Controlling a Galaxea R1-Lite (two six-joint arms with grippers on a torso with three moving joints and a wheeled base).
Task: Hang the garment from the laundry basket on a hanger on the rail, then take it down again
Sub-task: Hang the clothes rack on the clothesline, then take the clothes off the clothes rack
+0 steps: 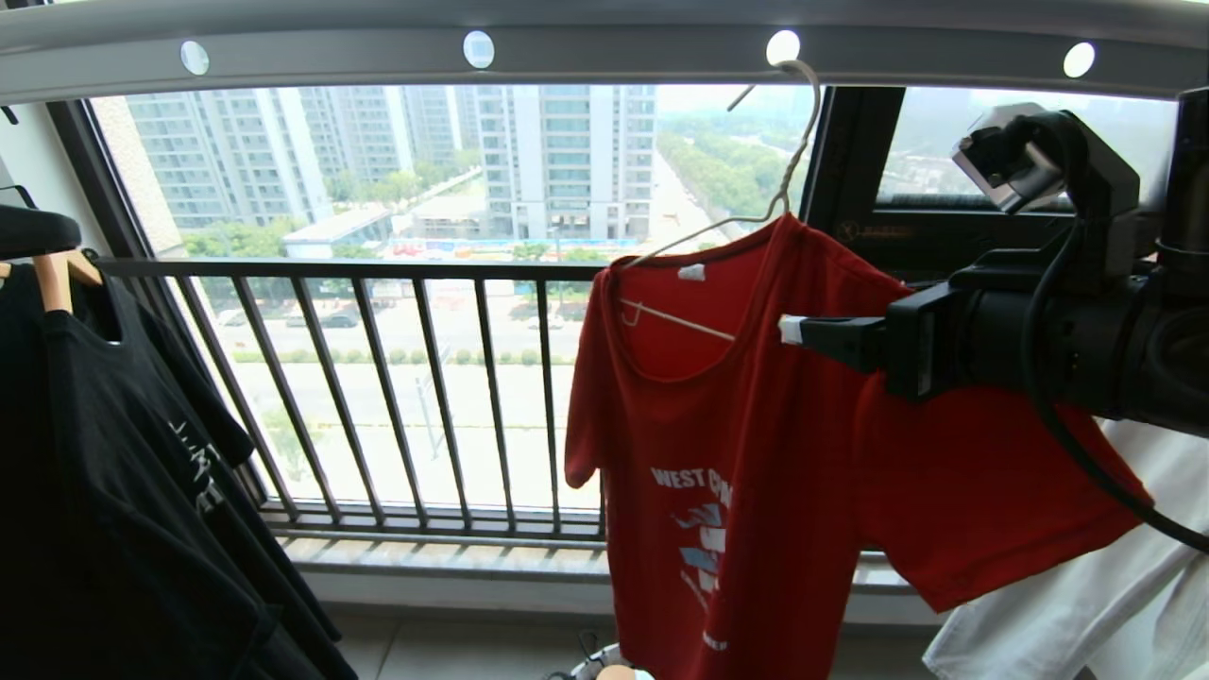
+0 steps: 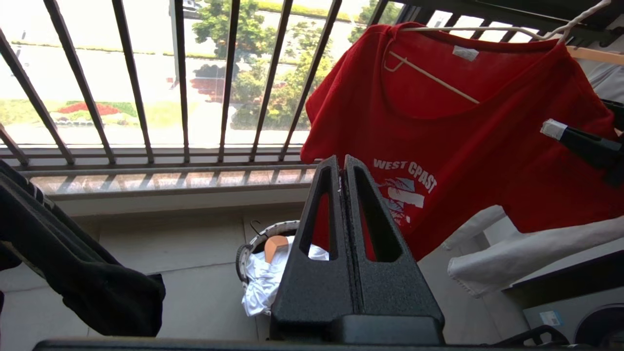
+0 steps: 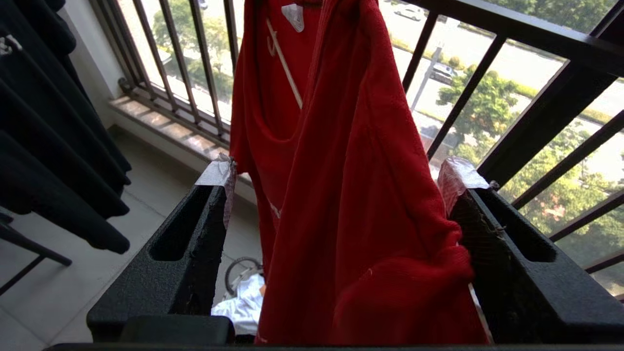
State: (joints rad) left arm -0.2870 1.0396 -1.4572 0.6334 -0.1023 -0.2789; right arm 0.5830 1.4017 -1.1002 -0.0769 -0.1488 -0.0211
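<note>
The red short-sleeved T-shirt with white and pale blue chest print [image 1: 756, 453] hangs on the thin white wire hanger [image 1: 789, 151], whose hook sits in a round hole of the broad grey metal overhead rail [image 1: 604, 47]. The right tool [image 3: 336, 195] stands released, its fingers spread on either side of the shirt's right shoulder fabric. The left tool [image 2: 343, 163] is clenched and empty, held up well above the small round white-rimmed laundry basket [image 2: 253, 239] on the floor.
</note>
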